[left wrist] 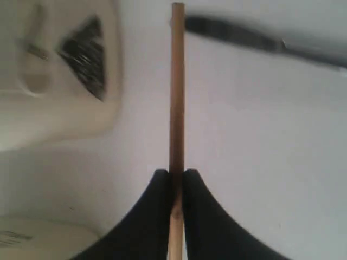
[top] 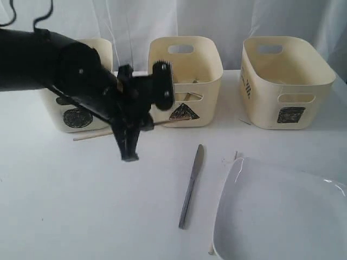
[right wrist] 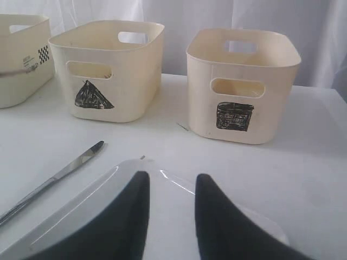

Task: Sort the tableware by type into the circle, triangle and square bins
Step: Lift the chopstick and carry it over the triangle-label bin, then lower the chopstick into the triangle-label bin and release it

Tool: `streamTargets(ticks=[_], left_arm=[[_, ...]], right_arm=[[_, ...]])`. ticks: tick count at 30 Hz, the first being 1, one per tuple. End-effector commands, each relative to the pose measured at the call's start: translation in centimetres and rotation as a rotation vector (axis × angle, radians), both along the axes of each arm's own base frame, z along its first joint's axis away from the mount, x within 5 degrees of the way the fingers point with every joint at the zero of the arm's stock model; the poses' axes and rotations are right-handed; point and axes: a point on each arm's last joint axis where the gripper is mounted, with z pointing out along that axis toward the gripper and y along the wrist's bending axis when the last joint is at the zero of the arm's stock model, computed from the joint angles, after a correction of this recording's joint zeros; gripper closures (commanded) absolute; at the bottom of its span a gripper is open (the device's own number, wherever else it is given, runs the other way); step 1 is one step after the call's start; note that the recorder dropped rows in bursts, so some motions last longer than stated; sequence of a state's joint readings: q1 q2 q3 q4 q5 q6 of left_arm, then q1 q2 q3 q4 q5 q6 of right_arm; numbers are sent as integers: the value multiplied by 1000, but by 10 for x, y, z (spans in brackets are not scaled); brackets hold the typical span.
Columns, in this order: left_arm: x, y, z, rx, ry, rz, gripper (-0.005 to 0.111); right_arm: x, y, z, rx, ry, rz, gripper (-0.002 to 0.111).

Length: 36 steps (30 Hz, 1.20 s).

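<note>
My left gripper (top: 129, 156) (left wrist: 176, 176) is shut on a wooden chopstick (top: 89, 135) (left wrist: 177, 86), which lies crosswise in front of the circle bin (top: 76, 116) and the triangle bin (top: 184, 81). A steel knife (top: 191, 186) (right wrist: 54, 176) lies on the table between that gripper and the large white square plate (top: 282, 211). My right gripper (right wrist: 172, 179) hovers open just above the plate (right wrist: 97, 195), with nothing between its fingers; it is out of the exterior view. The square bin (top: 287, 81) (right wrist: 241, 81) stands at the back right.
The left arm's black body hides most of the circle bin. A pale stick end (top: 211, 249) peeks out at the plate's near left edge. A white curtain hangs behind the bins. The triangle bin (left wrist: 54, 108) is close beside the held chopstick.
</note>
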<state>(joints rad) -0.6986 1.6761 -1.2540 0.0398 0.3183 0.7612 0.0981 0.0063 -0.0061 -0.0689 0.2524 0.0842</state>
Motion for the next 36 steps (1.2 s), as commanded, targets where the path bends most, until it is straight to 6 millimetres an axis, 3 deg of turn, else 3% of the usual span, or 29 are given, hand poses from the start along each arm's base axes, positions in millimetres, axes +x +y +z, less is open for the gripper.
streamTargets(ticks=[1, 5, 11, 23, 36], left_arm=[[-6, -4, 43, -345, -74, 111, 107], [-10, -18, 62, -468, -224, 82, 107], [-12, -38, 64, -519, -386, 11, 107], [24, -70, 55, -600, -508, 24, 107], [65, -106, 42, -653, -529, 47, 107]], right_arm=[[0, -1, -1, -5, -8, -9, 80], [0, -1, -1, -5, -8, -9, 80], [0, -1, -1, -5, -8, -9, 80], [0, -1, -1, -5, -8, -9, 80], [0, -1, -1, -5, -8, -9, 80]])
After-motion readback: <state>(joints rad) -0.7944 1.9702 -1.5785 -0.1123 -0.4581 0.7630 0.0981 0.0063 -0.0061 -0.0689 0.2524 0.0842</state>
